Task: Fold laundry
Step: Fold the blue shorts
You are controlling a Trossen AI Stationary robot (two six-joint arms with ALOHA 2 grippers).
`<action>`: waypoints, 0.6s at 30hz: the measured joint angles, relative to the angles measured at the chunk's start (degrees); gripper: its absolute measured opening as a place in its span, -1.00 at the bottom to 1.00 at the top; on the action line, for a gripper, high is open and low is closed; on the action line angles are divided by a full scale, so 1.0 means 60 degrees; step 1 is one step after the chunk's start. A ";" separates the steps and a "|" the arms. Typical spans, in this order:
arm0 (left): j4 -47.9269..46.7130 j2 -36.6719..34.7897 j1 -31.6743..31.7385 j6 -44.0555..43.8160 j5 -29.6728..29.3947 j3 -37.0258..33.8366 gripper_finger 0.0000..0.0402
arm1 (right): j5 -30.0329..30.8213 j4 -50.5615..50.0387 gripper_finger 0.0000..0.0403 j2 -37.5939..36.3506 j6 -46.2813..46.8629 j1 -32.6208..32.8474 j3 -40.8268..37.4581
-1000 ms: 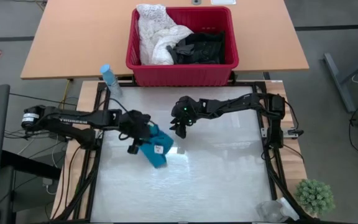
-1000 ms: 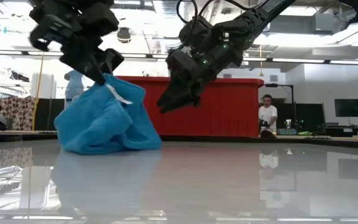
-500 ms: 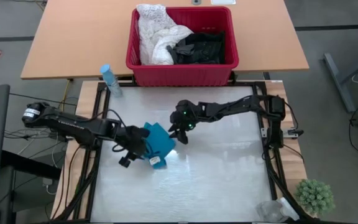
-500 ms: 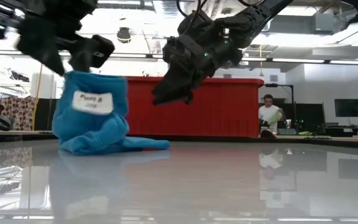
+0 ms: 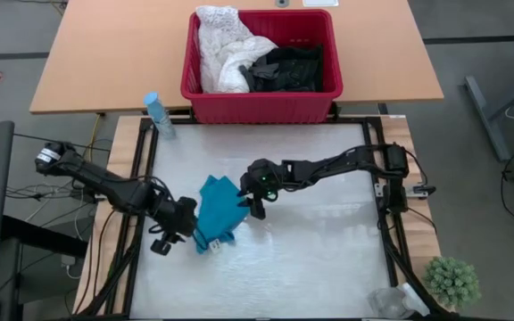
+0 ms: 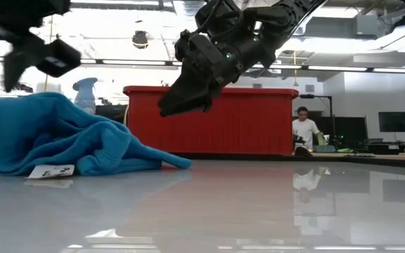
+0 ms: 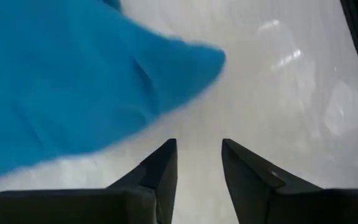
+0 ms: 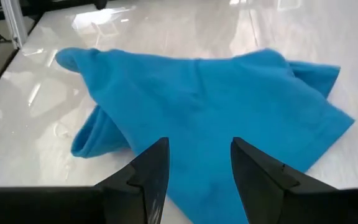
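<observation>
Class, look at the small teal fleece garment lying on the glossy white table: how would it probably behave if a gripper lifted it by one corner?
The small teal fleece garment lies crumpled in soft folds, so it would likely droop limply. It looks thin and small, so probably light. On the glossy white table it may slide when pushed.

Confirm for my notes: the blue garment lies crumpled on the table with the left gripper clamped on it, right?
Not quite. The blue garment does lie crumpled on the table, but the left gripper is open and empty beside it, as the left wrist view shows.
</observation>
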 joint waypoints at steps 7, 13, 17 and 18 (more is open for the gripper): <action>0.2514 -0.0055 -0.0344 -0.1958 -0.1746 -0.0477 -0.63 | 0.0091 0.0019 -0.04 0.0224 0.0192 0.0143 0.0010; 0.3119 -0.0055 -0.0339 -0.3236 -0.3075 -0.0608 -0.70 | 0.1043 -0.1754 -0.04 0.0269 0.1684 -0.0065 0.0004; 0.3466 -0.0267 -0.0343 -0.3774 -0.2446 -0.0619 -0.72 | 0.1214 -0.2635 -0.04 0.0276 0.2250 -0.0365 -0.0004; 0.3792 -0.0308 -0.0356 -0.3792 -0.2281 -0.0619 -0.73 | 0.1111 -0.2640 -0.04 0.0276 0.2251 -0.0408 -0.0004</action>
